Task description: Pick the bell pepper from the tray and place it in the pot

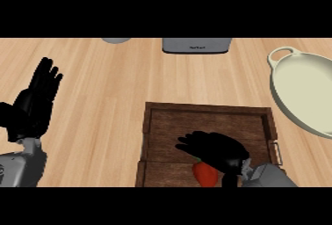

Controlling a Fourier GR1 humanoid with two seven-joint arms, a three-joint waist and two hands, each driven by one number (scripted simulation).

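One wooden tray point(207, 115) is lying on the counter point(103, 88) toward the near edge, its near end running out of view at the bottom. One red bell pepper point(206, 174) is sitting inside the tray at its near end, just under the right hand point(214, 149), whose fingers are stretched out straight above the pepper's top and partly hiding it; they are not gripping it.

One cream pot point(304, 90) with a loop handle is lying at the right, its far side cut off by the view's right edge, apart from the tray's far right corner with bare wood between them.

The left hand point(35, 103) is resting at the left edge, fingers straight and pointing up, with a wide stretch of bare counter lying between it and the tray.

Along the far edge, one grey box point(196, 45) and one grey round thing point(117, 40) are showing only in part.
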